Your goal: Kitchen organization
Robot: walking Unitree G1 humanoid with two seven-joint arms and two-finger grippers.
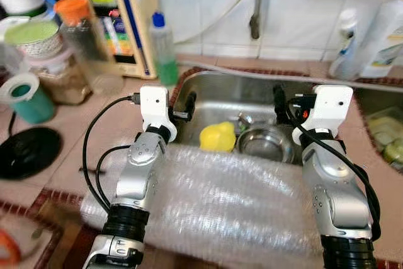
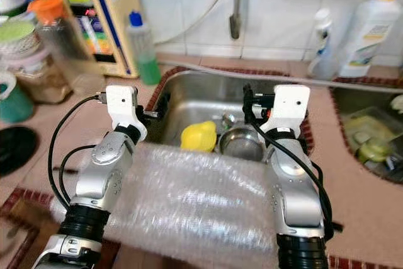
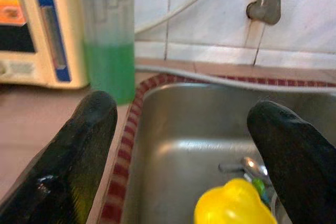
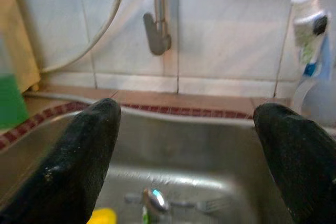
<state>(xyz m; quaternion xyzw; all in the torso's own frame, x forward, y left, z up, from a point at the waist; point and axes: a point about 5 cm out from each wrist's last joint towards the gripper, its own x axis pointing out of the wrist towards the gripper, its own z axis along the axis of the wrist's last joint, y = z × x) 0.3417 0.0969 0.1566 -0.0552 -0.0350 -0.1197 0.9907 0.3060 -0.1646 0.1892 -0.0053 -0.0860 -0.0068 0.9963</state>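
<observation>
Hovering wide open over the sink point(image 1: 208, 89): left gripper point(image 1: 189, 106) sitting nearer the yellow thing point(image 1: 217, 137) at lower centre; right gripper point(image 1: 280, 102) near the steel bowl point(image 1: 264, 144).

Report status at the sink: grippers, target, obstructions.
Left gripper and right gripper both open, empty, poised over the sink. Yellow object and steel bowl lie in the basin. Bubble wrap draped across the front edge, under both arms.

No legible text (carton point(image 1: 119, 17) print too blurred)
</observation>
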